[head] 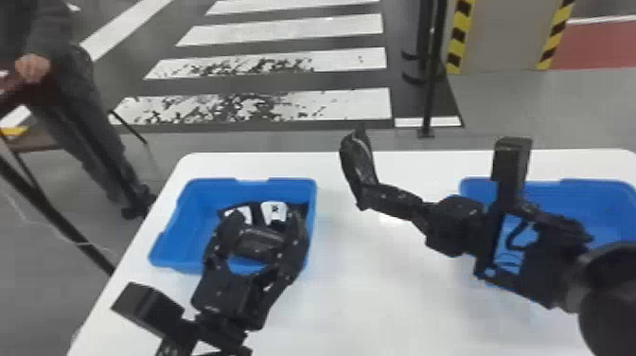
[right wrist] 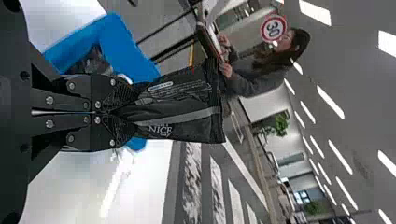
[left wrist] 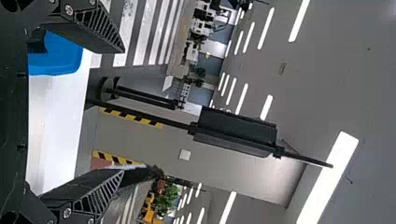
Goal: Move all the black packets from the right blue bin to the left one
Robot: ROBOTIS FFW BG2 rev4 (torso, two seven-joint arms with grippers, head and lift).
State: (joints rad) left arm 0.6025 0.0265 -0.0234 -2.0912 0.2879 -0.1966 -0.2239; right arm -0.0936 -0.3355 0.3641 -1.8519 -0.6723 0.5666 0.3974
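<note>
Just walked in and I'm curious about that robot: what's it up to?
It's moving packets from one bin to the other. The right claw grips a black packet up above the table, between the right bin and the left bin. The open left claw is over the left bin, where other packets with white labels already lie. Much of the right bin's inside is hidden.

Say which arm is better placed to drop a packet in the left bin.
Right, I'd judge: the right gripper holds the black packet; the open left gripper hovers over the left bin.
</note>
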